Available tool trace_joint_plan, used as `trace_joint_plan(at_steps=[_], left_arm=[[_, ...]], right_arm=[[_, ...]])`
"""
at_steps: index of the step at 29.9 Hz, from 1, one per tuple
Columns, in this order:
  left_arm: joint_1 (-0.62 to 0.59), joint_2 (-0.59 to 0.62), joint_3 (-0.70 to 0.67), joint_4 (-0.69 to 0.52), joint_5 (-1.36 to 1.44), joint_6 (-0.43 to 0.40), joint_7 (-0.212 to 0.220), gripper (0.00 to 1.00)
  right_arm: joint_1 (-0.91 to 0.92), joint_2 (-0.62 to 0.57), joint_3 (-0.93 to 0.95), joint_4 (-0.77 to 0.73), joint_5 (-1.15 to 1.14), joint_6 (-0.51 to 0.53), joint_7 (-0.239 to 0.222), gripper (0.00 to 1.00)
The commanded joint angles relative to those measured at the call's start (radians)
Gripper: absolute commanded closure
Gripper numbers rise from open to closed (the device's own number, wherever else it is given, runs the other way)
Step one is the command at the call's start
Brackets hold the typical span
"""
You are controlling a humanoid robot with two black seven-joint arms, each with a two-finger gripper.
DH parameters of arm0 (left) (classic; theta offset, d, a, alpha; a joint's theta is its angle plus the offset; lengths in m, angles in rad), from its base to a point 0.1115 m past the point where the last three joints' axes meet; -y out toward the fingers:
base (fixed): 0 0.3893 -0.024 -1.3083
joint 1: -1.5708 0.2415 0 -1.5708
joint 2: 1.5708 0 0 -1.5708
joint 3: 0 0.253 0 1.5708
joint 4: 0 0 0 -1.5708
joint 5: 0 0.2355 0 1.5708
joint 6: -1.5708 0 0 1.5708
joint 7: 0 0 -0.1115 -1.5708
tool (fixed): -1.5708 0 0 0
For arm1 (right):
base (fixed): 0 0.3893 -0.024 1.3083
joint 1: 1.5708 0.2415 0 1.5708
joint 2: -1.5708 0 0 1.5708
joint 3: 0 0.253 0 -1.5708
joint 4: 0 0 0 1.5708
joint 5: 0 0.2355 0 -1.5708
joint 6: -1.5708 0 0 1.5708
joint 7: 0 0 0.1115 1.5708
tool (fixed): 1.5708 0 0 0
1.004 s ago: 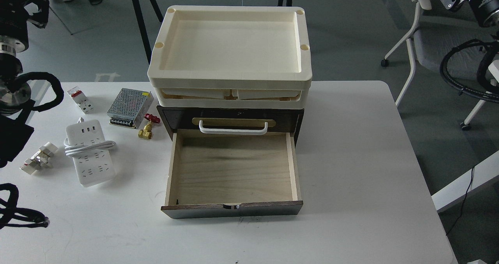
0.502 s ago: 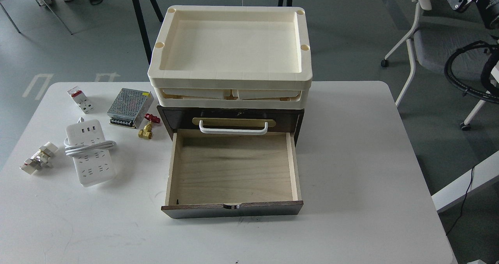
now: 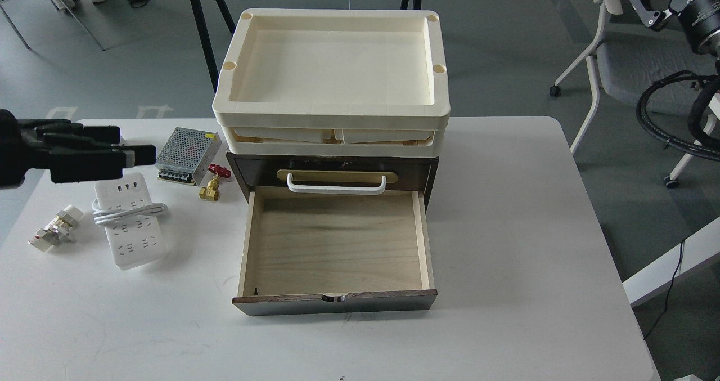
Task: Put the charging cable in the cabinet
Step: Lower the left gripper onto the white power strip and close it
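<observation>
The charging cable (image 3: 130, 223) is a white power strip with its thick white cord looped across it. It lies flat on the white table (image 3: 506, 229), left of the cabinet. The cabinet (image 3: 337, 170) is dark brown; its pale wood drawer (image 3: 336, 246) is pulled out towards me and is empty. My left gripper (image 3: 138, 144) reaches in from the left, slanting down and pointing right, just beyond the strip's far end and above the table. Its dark fingers overlap, so I cannot see their gap. My right gripper (image 3: 652, 1) is raised at the far right, off the table, with its fingers apart and empty.
Cream trays (image 3: 332, 66) are stacked on the cabinet. A silver perforated power-supply box (image 3: 187, 155) and a brass valve with a red handle (image 3: 212, 183) lie between strip and cabinet. A small white fitting (image 3: 55, 228) lies at the left edge. A chair (image 3: 630, 60) stands beyond the table's right side.
My left arm left the view half a second ago and has now come back in from the left, gripper slanting down over the strip's far end, covering the small breaker. The right gripper shifted slightly.
</observation>
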Motion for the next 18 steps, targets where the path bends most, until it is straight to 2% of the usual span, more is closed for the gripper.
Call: trace_joint_plan(at_steps=[1,5,9,18], left_arm=[[-0.014,-0.049,0.117,0.033,0.125,0.000,0.000,0.01],[-0.003,-0.105,0.126,0.099,0.139,0.007,0.000,0.01],[0.002,-0.197,0.135,0.209,0.180,0.076,0.000,0.02],[-0.015,-0.420,0.138,0.477,0.412,0.081,0.000,0.03]], right_arm=[[-0.056,0.008,0.005,-0.007,0.002,0.000,0.007,0.00],[-0.073,0.008,0.009,-0.004,0.008,0.000,0.008,0.00],[-0.073,0.008,0.010,-0.003,0.008,0.000,0.008,0.00],[-0.064,0.008,0.009,-0.004,0.008,0.000,0.008,0.00]])
